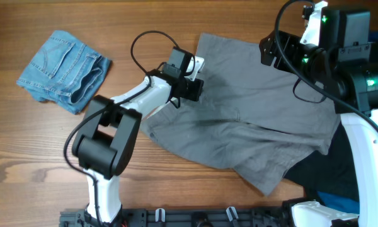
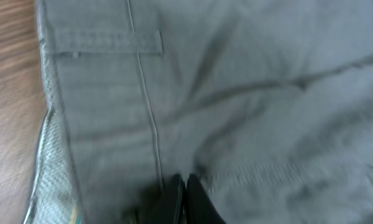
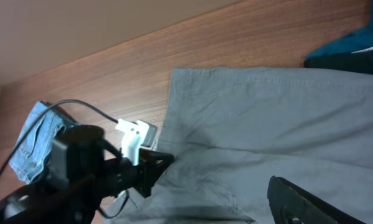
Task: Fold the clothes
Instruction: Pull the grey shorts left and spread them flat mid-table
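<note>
The grey shorts (image 1: 258,120) lie spread flat across the middle of the table, waistband to the left. They fill the left wrist view (image 2: 248,93), where a belt loop shows at the top left. My left gripper (image 1: 192,88) is at the shorts' left edge near the waistband. Its fingers (image 2: 185,190) are shut, pinching the grey cloth, and creases run out from the tips. It also shows in the right wrist view (image 3: 161,163). My right gripper (image 1: 269,50) hangs open above the shorts' far right part. Only one of its fingers (image 3: 298,196) shows, with nothing in it.
Folded light-blue denim shorts (image 1: 66,69) lie at the far left of the table and show in the right wrist view (image 3: 34,140). Black and dark-blue pieces (image 1: 331,173) lie under the grey shorts' right edge, by the right arm's base.
</note>
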